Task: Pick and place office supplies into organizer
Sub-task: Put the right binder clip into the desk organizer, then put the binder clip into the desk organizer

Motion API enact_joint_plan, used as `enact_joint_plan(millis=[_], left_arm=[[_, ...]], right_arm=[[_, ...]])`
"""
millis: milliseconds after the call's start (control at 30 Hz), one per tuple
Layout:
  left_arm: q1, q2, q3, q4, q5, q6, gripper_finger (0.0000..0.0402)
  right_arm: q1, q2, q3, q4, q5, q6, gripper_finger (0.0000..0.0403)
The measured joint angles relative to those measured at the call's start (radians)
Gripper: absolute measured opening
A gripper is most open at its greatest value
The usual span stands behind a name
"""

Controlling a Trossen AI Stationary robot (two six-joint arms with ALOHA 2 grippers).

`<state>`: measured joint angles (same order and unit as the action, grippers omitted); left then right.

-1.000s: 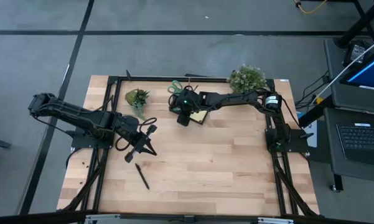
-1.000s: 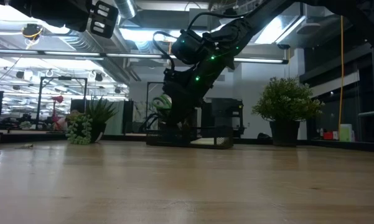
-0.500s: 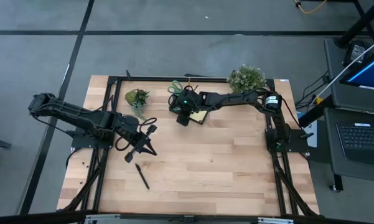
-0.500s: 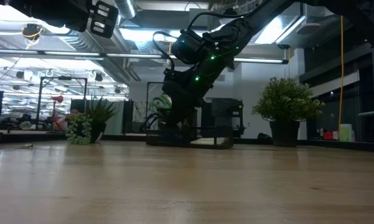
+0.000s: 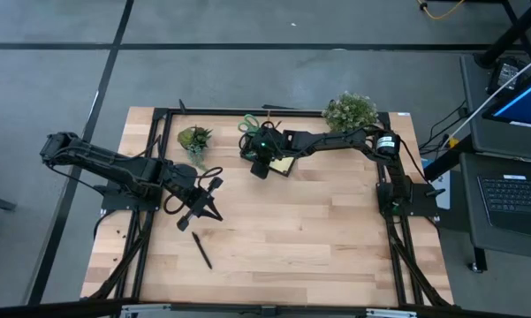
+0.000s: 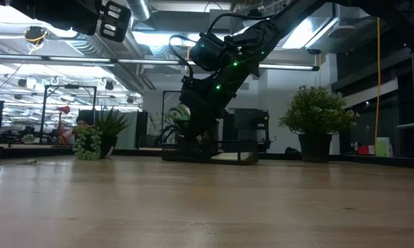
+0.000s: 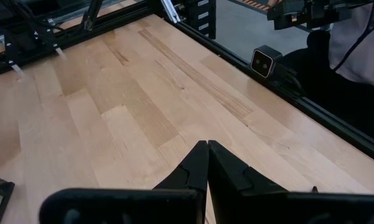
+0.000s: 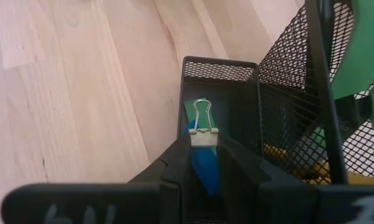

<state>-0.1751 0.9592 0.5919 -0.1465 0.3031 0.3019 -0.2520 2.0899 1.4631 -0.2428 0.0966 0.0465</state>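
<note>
Now pinching a small binder clip (image 8: pixel 203 127) between the two fingers of the right gripper (image 5: pixel 261 163), jaws part closed on it, with a blue and green piece lying just under the clip. Hanging directly over the organizer (image 8: pixel 286 56), at the far edge of the table (image 5: pixel 318 238). Pointing the clip's wire loop straight ahead of the fingertips, its long axis running in line with the fingers and into the narrow compartment (image 8: pixel 221 81) just beyond and below them. Judging from this, needing only a short push forward and down before letting go, no sideways shift. Risking a catch on the compartment's near rim, which is sitting very close to the clip, or on the mesh wall beside it. Showing green-handled scissors (image 8: pixel 361 43) already inside the taller cup, to one side of the fingers. Keeping the left gripper (image 5: pixel 205 205) pressed fully closed and empty, well apart from the organizer, hovering over bare wood. Leaving a black pen (image 5: pixel 201 250) on the table just nearer the front edge than that left gripper, so clearly the closer arm for it.
</note>
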Motion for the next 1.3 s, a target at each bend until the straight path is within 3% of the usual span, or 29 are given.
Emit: enact_joint_plan(millis=[233, 567, 767, 933, 1067, 1133, 1300], left_arm=[[0.0, 0.0, 0.0, 0.0, 0.0, 0.0, 0.0005], [0.0, 0.0, 0.0, 0.0, 0.0, 0.0, 0.0003], [0.0, 0.0, 0.0, 0.0, 0.0, 0.0, 0.0004], [0.0, 0.0, 0.0, 0.0, 0.0, 0.0, 0.0003], [0.0, 0.0, 0.0, 0.0, 0.0, -0.005, 0.0005], [0.0, 0.0, 0.0, 0.0, -0.004, -0.018, 0.0005], [0.0, 0.0, 0.0, -0.001, -0.197, -0.116, 0.0002]], right_arm=[[0.0, 0.0, 0.0, -0.002, 0.0, -0.007, 0.0078], [0.0, 0.0, 0.0, -0.002, 0.0, 0.001, 0.0169], [0.0, 0.0, 0.024, -0.034, 0.0, 0.001, 0.0181], [0.0, -0.001, 0.116, -0.141, -0.001, 0.0, 0.0138], [0.015, -0.002, 0.164, -0.206, 0.0, -0.033, 0.0041], [0.028, -0.002, 0.182, -0.238, -0.001, -0.054, 0.0013], [0.052, -0.027, 0.218, -0.313, -0.003, -0.056, 0.0005]])
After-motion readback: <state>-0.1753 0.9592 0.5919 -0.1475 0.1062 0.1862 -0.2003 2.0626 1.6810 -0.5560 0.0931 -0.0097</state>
